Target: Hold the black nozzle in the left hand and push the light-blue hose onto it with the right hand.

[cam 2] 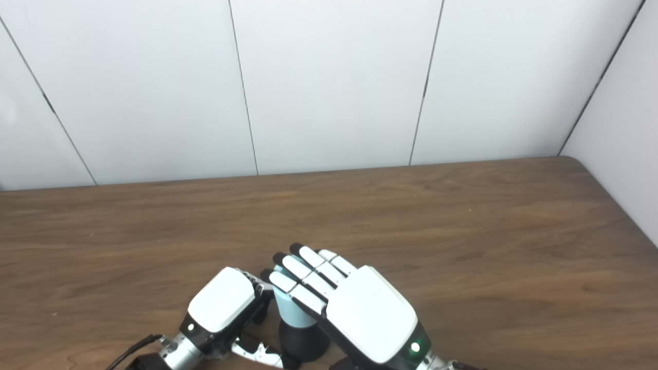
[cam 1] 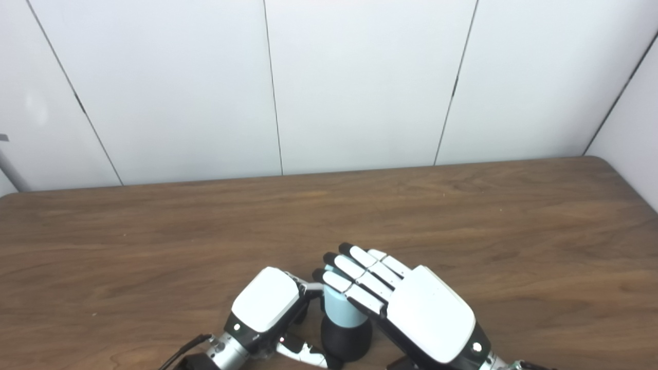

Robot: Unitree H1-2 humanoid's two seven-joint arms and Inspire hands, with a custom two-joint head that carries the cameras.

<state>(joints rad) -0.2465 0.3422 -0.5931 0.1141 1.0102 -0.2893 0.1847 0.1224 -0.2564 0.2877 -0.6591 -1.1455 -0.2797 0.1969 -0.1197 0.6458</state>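
Observation:
A black nozzle [cam 1: 345, 340] stands upright near the table's front edge, with the light-blue hose [cam 1: 341, 309] sitting on top of it. My left hand [cam 1: 266, 307] is just left of it. Its fingers curl toward the upper part and its thumb reaches the black base, so it closes around the piece. My right hand [cam 1: 406, 306] comes in from the right with its fingers [cam 1: 354, 272] stretched out flat, lying over the hose's top. Its thumb is hidden under the palm.
The brown wooden table [cam 1: 462, 216] stretches away to white wall panels [cam 1: 360, 82] at the back and on the right. A black cable [cam 1: 182, 349] runs from my left wrist at the bottom edge.

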